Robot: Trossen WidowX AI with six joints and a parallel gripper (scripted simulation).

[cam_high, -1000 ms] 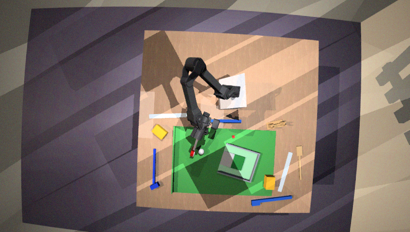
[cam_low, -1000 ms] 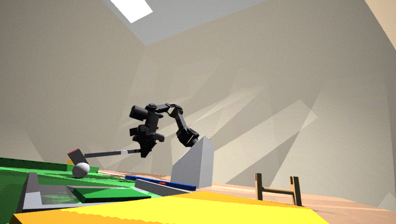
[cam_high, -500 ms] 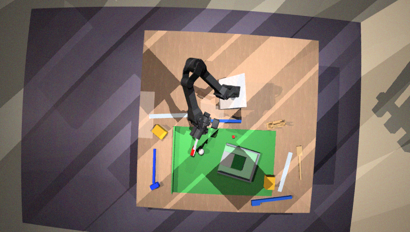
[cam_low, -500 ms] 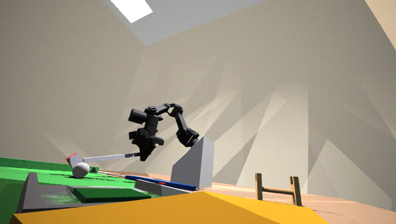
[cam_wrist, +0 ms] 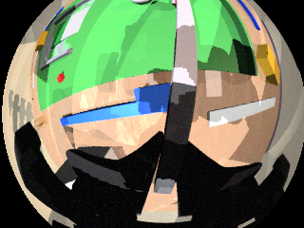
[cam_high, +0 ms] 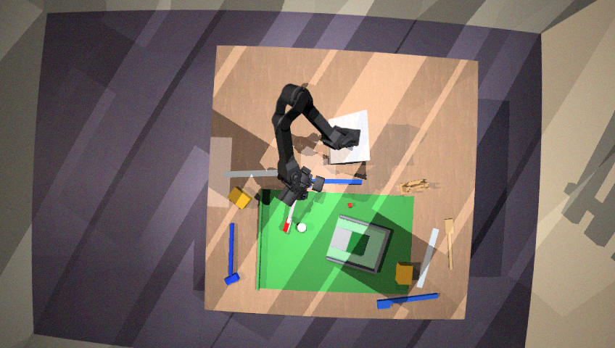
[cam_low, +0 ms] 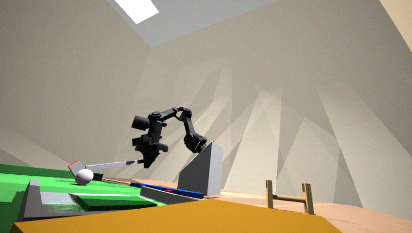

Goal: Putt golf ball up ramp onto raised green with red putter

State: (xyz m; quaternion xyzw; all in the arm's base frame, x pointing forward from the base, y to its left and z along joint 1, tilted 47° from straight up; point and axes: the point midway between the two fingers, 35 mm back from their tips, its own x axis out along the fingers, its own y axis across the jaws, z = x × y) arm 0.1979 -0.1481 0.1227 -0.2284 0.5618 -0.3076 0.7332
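Note:
My gripper [cam_low: 146, 163] [cam_wrist: 168, 136] is shut on the dark grip end of the red putter, above the mat's back edge. The putter [cam_high: 291, 212] [cam_low: 112, 164] [cam_wrist: 184, 47] slopes down to its red and grey head, which is low and tilted, beside the ball on the side away from the ramp. A small gap shows between head and ball from above. The white golf ball [cam_high: 301, 227] [cam_low: 84, 176] rests on the green mat [cam_high: 280, 267]. The grey ramp [cam_high: 341, 238] leads to the dark raised green [cam_high: 359, 244] [cam_low: 115, 203], with grey walls around. The head is mostly cut off in the wrist view.
A green wall [cam_high: 258, 246] edges the mat's left side. A small red cube [cam_high: 349, 205] [cam_wrist: 61, 77] lies near the back edge. Yellow blocks [cam_high: 239, 198] [cam_high: 404, 273], blue clubs [cam_high: 231, 249] [cam_high: 414, 298] and a wooden stand [cam_high: 414, 185] [cam_low: 289, 198] surround the area.

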